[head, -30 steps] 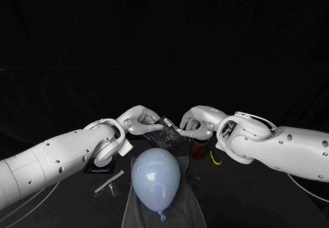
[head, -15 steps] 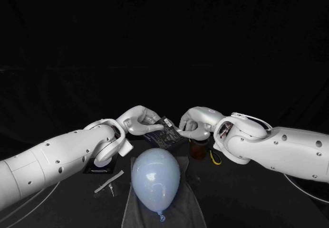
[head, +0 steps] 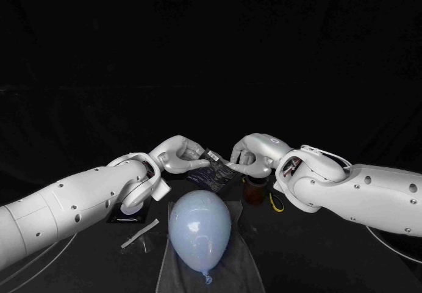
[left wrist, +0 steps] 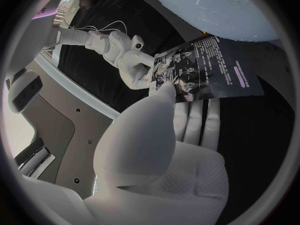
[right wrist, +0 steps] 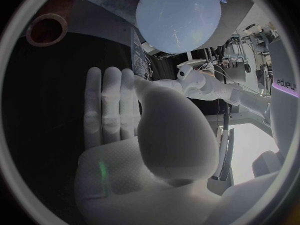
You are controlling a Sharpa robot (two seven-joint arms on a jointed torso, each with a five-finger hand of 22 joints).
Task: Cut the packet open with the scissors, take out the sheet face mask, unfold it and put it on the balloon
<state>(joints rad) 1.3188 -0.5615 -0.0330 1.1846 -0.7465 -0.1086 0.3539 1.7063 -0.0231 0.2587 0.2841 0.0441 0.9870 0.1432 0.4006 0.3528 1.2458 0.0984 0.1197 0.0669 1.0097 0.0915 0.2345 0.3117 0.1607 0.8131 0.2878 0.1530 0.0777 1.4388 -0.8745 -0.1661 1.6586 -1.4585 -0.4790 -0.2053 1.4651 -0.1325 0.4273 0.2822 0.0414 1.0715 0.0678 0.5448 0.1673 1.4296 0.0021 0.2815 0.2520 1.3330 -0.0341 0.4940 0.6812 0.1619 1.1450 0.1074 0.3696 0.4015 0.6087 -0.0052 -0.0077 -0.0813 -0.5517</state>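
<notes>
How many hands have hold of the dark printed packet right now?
2. The left hand pinches the dark printed foil packet at one side, and the right hand pinches the opposite side. They hold it between them, just past the pale blue balloon.

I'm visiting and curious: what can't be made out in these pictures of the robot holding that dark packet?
Head view: whether the packet is cut open; the left hand and right hand holding it cover its corners.
Left wrist view: print on the packet, too small to read.
Head view: the scissors, mostly behind the brown cup.
</notes>
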